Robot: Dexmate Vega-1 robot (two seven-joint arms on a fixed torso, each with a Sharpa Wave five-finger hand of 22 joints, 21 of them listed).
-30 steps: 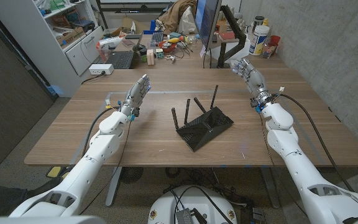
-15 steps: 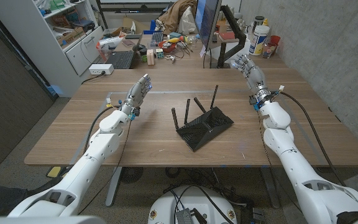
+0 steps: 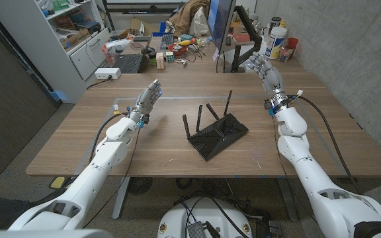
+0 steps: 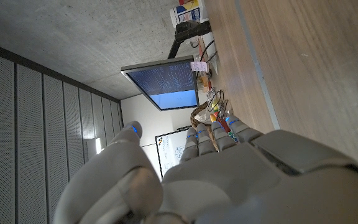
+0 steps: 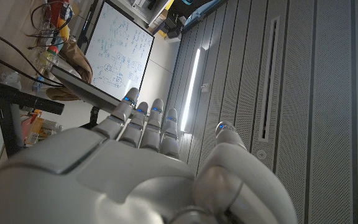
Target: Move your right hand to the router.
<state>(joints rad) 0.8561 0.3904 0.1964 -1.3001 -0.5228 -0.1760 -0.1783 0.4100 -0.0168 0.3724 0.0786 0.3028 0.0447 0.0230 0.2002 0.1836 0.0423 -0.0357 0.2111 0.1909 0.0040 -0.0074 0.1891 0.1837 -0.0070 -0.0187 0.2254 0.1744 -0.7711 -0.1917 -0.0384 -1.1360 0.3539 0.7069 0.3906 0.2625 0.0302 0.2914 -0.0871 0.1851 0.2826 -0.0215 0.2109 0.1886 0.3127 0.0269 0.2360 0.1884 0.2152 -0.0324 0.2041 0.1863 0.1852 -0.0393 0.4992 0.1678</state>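
One router (image 3: 217, 131) mid-table, right hand (image 3: 264, 69) well apart beyond it, fingers spread, holding nothing

Black router (image 3: 217, 134) with black antennas, set on a brown wood-grain table (image 3: 157, 142). Left hand (image 3: 147, 100) and right hand (image 3: 264, 71) are shown in pale grey, with small blue lights at the fingertips (image 5: 143, 111); white arm shells are joined by black cables. A grey perforated wall panel (image 5: 328, 93) with a white light strip is seen in the right wrist view. A monitor (image 4: 166, 78) is lit blue with pale text lines. A white whiteboard (image 5: 118, 48) is marked with dark writing.
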